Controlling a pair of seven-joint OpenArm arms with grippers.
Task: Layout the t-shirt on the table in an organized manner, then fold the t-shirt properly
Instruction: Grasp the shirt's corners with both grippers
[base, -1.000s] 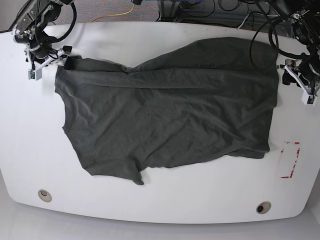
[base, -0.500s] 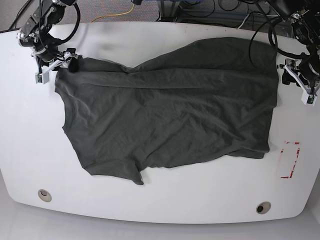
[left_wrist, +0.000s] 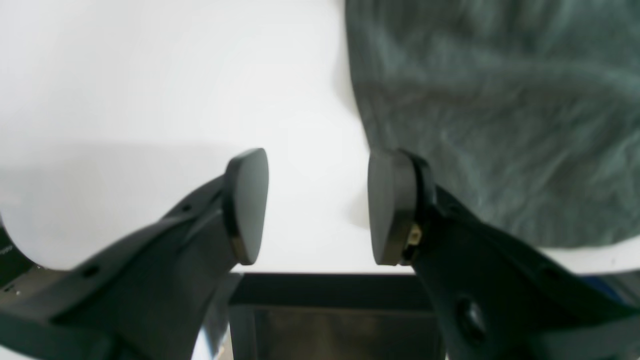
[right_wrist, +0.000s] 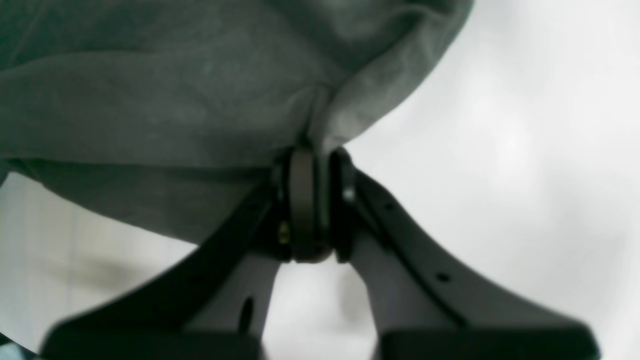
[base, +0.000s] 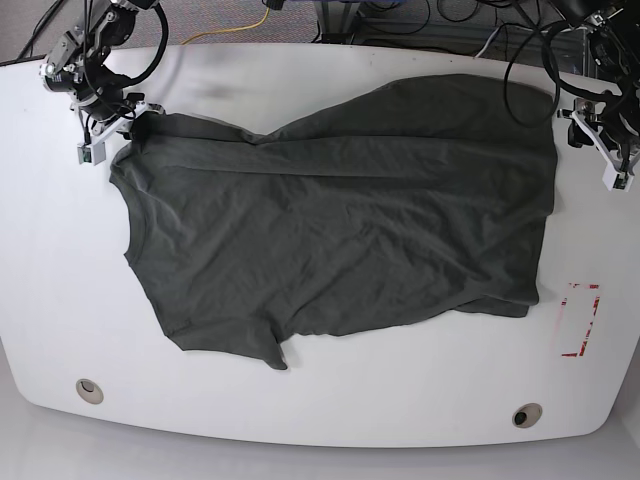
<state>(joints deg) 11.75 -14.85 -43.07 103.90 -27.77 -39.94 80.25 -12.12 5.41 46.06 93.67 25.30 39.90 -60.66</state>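
The shirt (base: 340, 215) lay spread out on the table (base: 330, 400), wrinkled, covering most of the middle. One end reached toward the table's left edge and the other toward its right edge (as the base view saw it).

The right gripper (right_wrist: 315, 200) was at the far left corner of the table. Its jaws were squeezed together on a bunched-up bit of the shirt's edge, and cloth poked out from between them.

The left gripper (left_wrist: 317, 205) was by the table's right edge, close to the far corner. Its jaws stood apart with only bare white table showing between them. It held nothing. One finger (left_wrist: 392, 207) was right beside the shirt's edge, but I could not tell if it touched the cloth.

Red tape (base: 580, 320) marked a box near the right edge.
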